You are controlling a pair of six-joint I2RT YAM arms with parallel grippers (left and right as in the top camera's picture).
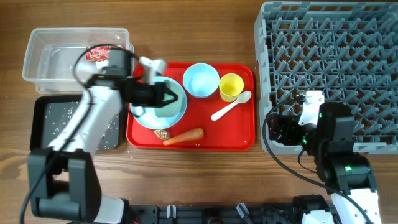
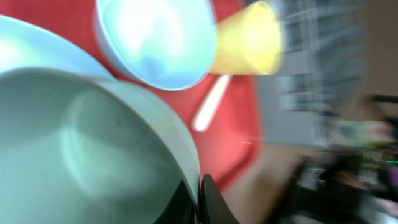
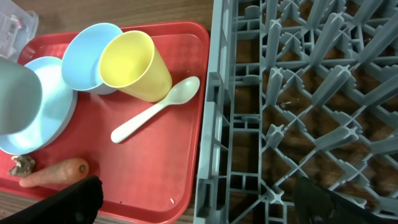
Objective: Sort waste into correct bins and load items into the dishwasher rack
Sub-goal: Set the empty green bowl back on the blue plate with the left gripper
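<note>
One bowl (image 1: 166, 102) in hand | we see it tilted over the plate (image 1: 146, 119) on the red tray (image 1: 239, 134), its rim pinched tight in our left end effector (image 2: 199, 198) | the dishwasher rack (image 1: 329, 56) lies to its right, across the tray | our right end effector (image 1: 280, 127), wide and empty, hangs at the rack's edge, nearer it.
</note>
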